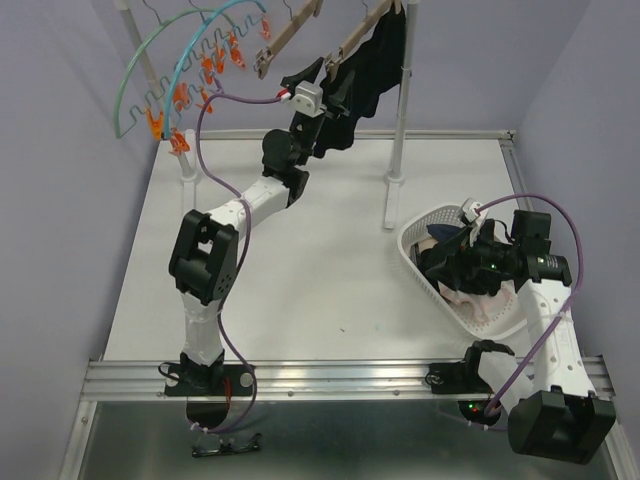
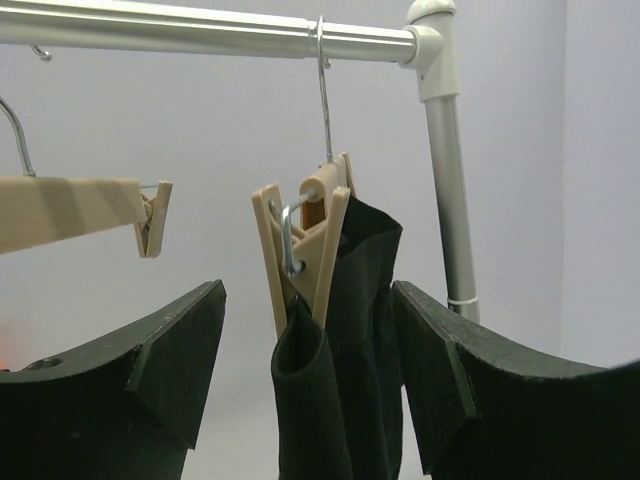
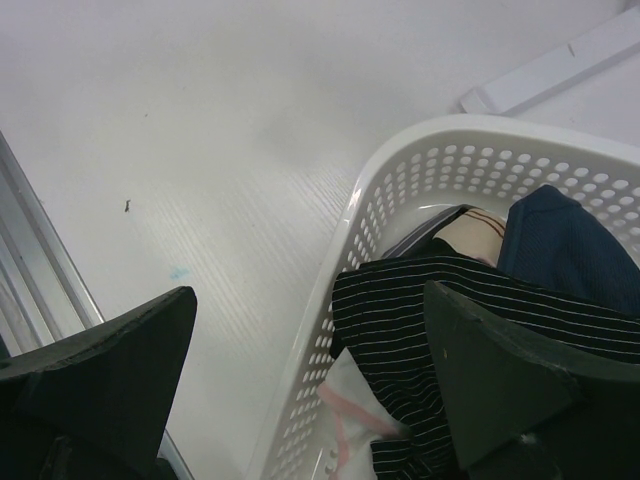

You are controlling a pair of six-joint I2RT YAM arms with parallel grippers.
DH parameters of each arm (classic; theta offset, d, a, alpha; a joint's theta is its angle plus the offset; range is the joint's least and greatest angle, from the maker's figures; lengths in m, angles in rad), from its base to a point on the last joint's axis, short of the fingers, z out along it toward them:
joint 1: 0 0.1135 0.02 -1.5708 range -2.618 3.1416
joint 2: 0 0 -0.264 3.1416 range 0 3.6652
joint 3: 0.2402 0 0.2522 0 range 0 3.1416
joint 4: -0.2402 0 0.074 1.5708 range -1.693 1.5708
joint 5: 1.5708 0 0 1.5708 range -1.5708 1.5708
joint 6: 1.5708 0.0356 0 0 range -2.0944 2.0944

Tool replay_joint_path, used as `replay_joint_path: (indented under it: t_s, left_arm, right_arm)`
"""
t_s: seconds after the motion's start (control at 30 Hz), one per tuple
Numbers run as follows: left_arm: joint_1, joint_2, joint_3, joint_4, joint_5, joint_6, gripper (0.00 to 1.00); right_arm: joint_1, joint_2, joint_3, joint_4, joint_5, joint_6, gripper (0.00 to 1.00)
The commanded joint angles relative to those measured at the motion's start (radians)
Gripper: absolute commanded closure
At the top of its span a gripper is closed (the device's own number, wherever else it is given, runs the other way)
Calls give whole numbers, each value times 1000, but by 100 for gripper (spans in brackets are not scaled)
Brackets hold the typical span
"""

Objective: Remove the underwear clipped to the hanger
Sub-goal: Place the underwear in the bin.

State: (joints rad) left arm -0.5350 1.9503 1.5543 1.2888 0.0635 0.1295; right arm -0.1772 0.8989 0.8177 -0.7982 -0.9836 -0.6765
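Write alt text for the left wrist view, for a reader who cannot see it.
The left gripper, open, flanks black underwear hanging from a beige clip on a hanger. The hanger hooks over a metal rail; a second hanger with an empty clip hangs to the left.

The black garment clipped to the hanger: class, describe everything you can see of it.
The black garment is soft, plain dark cloth, hanging limp in vertical folds. A beige spring clip on the hanger pinches its top edge; the hanger's hook hangs on the metal rail. The open left gripper stands with one finger on either side, gaps showing. Its lower end is cut off in the wrist view.
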Motion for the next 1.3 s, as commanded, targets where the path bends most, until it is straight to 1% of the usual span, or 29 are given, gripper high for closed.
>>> replay_joint_path:
  t_s: [0.0, 0.27, 0.37, 0.43, 0.47, 0.5, 0.6, 0.67, 0.7, 0.77, 0.8, 0.9, 1.07, 1.27]
  left_arm:
    - [1, -1, 84, 106, -17, 12, 23]
    - [0, 56, 170, 89, 7, -27, 27]
    - [0, 76, 204, 87, 19, -45, 32]
    - [1, 84, 224, 81, 21, -51, 41]
    - [1, 87, 230, 83, 18, -51, 53]
    - [1, 88, 231, 83, 13, -53, 58]
    - [0, 87, 230, 89, 10, -48, 66]
    - [0, 85, 227, 89, 9, -47, 70]
    - [0, 82, 225, 89, 9, -47, 70]
    - [1, 78, 225, 93, 15, -47, 77]
    - [0, 78, 225, 98, 19, -47, 85]
    - [1, 67, 225, 109, 41, -47, 100]
    - [1, 49, 240, 121, 76, -47, 100]
    - [1, 18, 266, 139, 82, -28, 100]
  right_arm:
    - [-7, -2, -12, 33, -4, 2, 0]
    - [-7, -2, -14, 33, -3, 0, 0]
    - [-7, 0, -12, 33, -3, 2, 0]
    - [-7, 0, -12, 33, -1, 0, 0]
    - [-7, -2, -12, 33, -1, 0, 0]
    - [-7, -2, -12, 33, -1, 0, 0]
    - [-7, -2, -14, 33, -1, 0, 0]
    - [-7, -2, -12, 33, -1, 0, 0]
    - [-7, -2, -12, 33, -1, 0, 0]
    - [-7, -2, -12, 33, -1, 0, 0]
    - [-7, 0, -12, 33, -1, 0, 0]
    - [-7, 0, -12, 33, 0, 0, 0]
    - [-7, 1, -12, 33, 0, 2, 0]
    - [-7, 2, -14, 33, 2, 2, 0]
